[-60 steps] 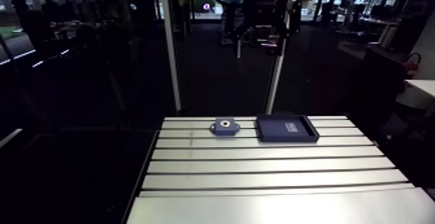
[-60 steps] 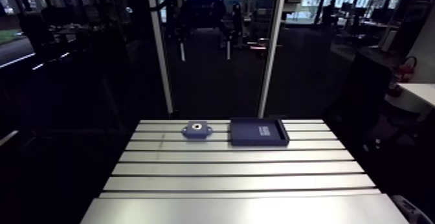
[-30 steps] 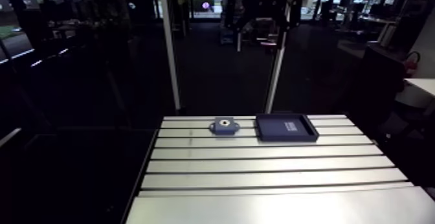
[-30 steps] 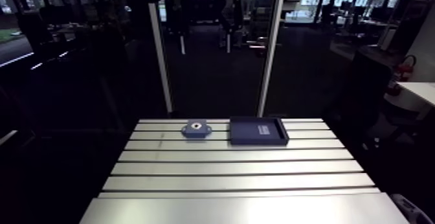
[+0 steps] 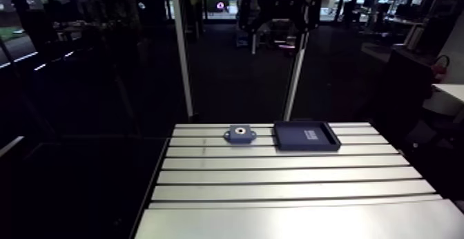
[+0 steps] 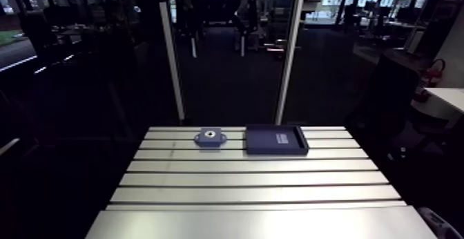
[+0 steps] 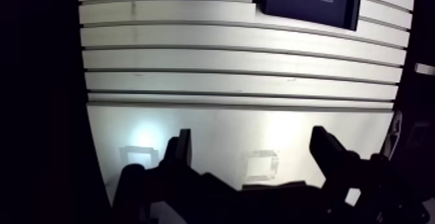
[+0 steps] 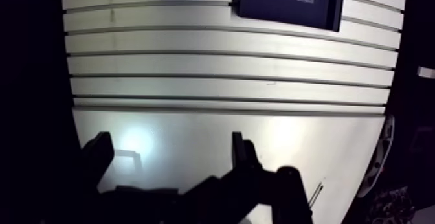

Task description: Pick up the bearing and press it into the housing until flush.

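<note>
The slotted aluminium tabletop [image 5: 290, 186] carries two items, both at its far end. The larger is a dark blue shallow tray [image 5: 306, 136] with a raised rim and a pale label on its floor. The gripper [image 7: 252, 136] hangs above the near, unslotted part of the tabletop. Its two fingers [image 7: 180, 150] are spread wide, with only bare tabletop showing between them. The tray and the housing lie well ahead of the gripper. The blue housing [image 5: 239, 135] sits flat just beside the tray, apart from it. A pale ring shows at the centre of the housing. It cannot be told whether this ring is the bearing.
</note>
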Robot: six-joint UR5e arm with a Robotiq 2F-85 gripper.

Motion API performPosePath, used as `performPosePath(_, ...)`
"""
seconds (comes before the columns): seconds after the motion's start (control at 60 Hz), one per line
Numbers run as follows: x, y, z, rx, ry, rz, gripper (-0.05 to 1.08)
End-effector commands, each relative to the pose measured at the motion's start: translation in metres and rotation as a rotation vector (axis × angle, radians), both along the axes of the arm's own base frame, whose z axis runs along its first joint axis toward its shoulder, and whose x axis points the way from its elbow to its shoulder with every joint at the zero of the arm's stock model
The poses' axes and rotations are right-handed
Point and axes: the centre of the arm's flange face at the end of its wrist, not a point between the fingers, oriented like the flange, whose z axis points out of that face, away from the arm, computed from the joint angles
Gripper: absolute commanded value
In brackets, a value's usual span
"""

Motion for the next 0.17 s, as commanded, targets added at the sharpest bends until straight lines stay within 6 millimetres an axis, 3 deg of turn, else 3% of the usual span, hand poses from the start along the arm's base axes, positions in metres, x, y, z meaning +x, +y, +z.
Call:
performPosePath(0.017,0.0,-0.0031,-0.0006,-0.009,-0.001,0.004,0.01)
performPosePath(0.167,0.0001,-0.0042,-0.0006,-0.012,0.0,0.005,0.01)
